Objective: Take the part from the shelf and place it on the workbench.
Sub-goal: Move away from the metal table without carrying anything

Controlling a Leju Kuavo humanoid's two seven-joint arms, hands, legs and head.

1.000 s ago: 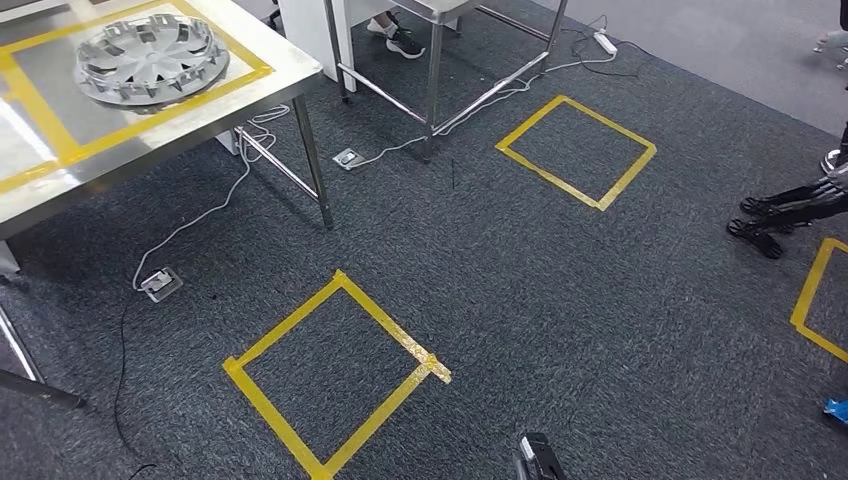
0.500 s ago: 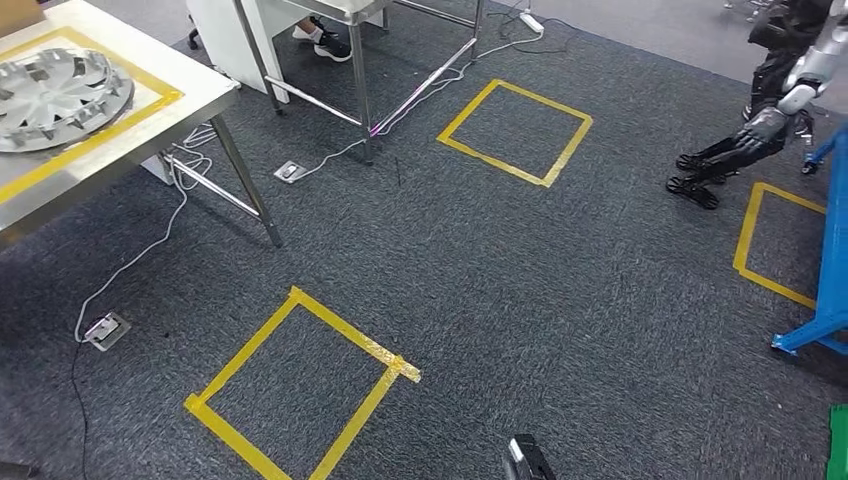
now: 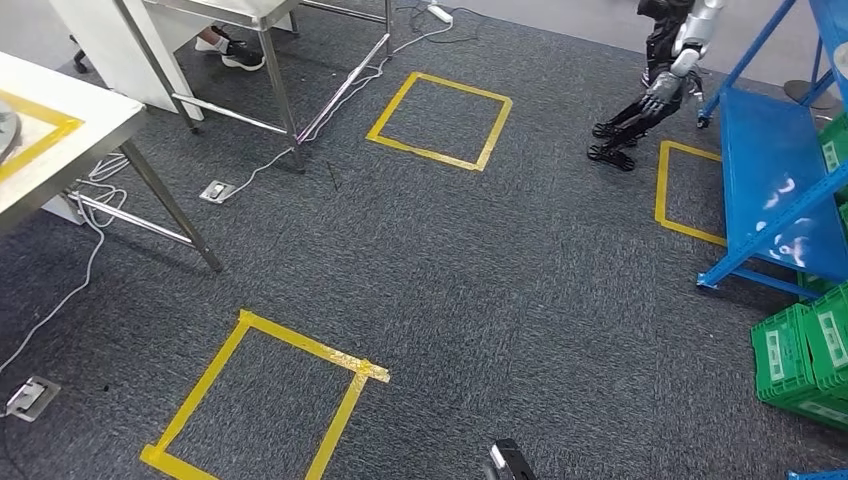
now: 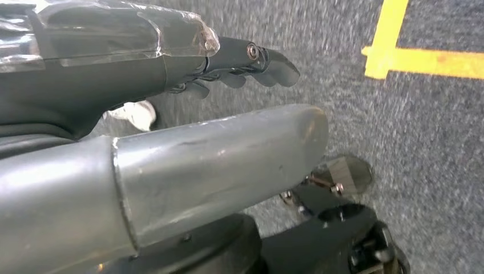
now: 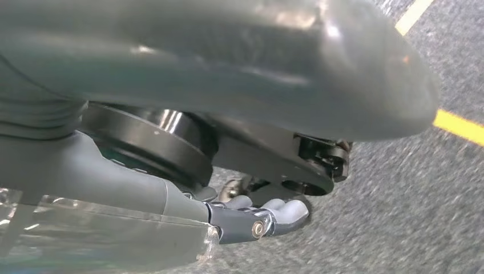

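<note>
A wide grey carpet (image 3: pixel 480 260) marked with yellow tape squares (image 3: pixel 440 120) is seen from the head view. At the right edge stands the blue shelf (image 3: pixel 775 160), with green crates (image 3: pixel 810 350) by its near foot; its visible board carries no part that can be made out. At the left edge, a corner of the steel workbench (image 3: pixel 70 125) is seen, a sliver of a grey disc just visible at its far-left edge; whether that is the part cannot be told. Another humanoid robot (image 3: pixel 660 80) stands beside the shelf's far corner.

The left hand (image 4: pixel 240 57) is held with fingers loosely extended, grasping nothing. The right hand (image 5: pixel 257 220) is likewise released, fingers slightly curled, nothing between them.

It is judged that the shelf is yet to be approached. A collision with the other robot could be caused by a tight approach, and cables (image 3: pixel 90 260) beneath the workbench could snag a foot on the return.
</note>
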